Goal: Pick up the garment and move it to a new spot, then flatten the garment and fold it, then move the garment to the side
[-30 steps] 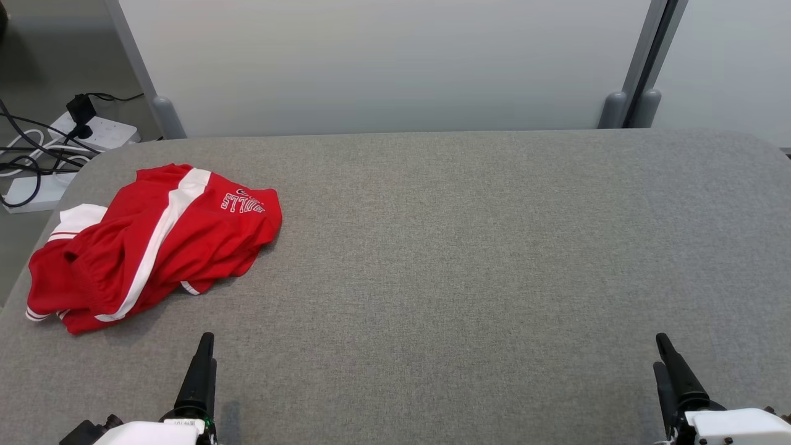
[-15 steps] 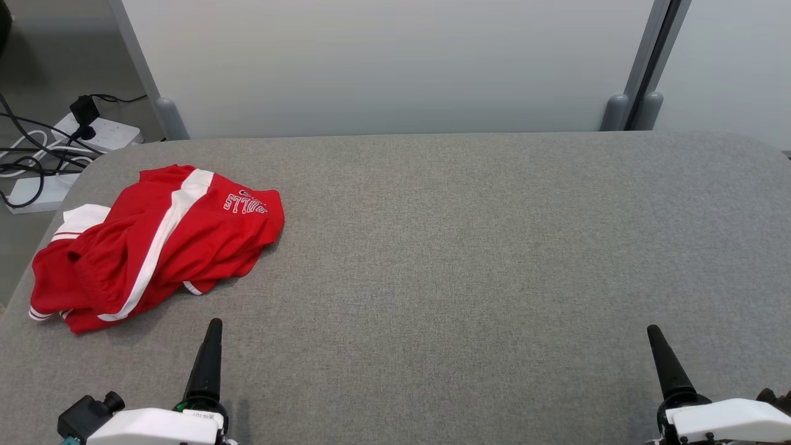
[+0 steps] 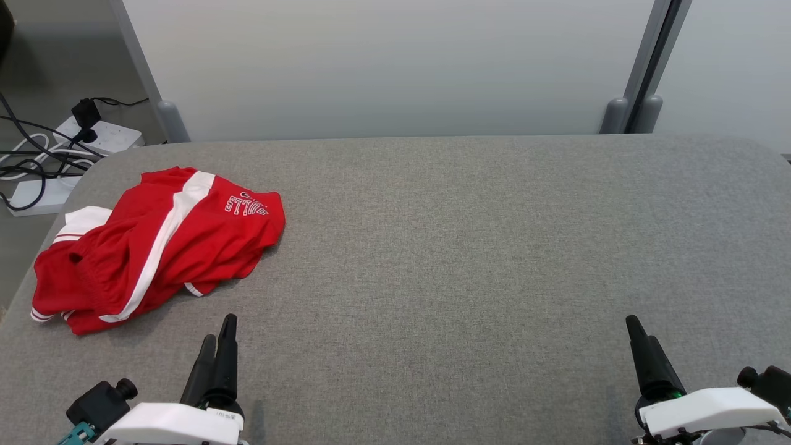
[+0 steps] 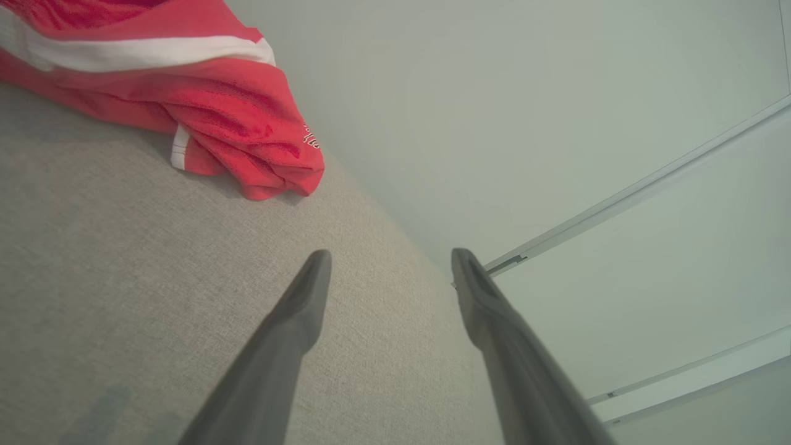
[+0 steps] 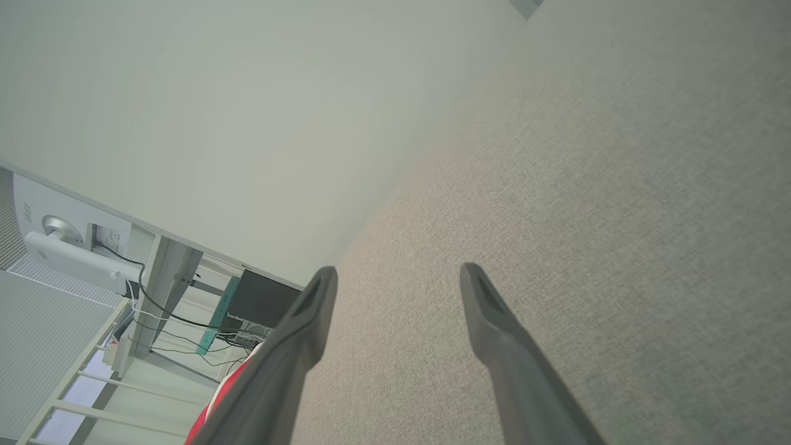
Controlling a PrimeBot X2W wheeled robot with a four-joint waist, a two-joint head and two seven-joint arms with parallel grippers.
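Work on the task had not begun, judging by the layout. The garment, red with a white stripe, lay crumpled in a heap at the far left of the counter, close to its edge. Nothing touched it. The left jaws stood open and empty over bare counter just short of the heap's near edge. The right jaws, also open and empty, hovered well apart from it at the near right. Every step looked left to do: the pick-up and move to a new spot, the flattening, the fold, the shift aside. Being nearer, the left jaws seemed likelier to take the first grasp.
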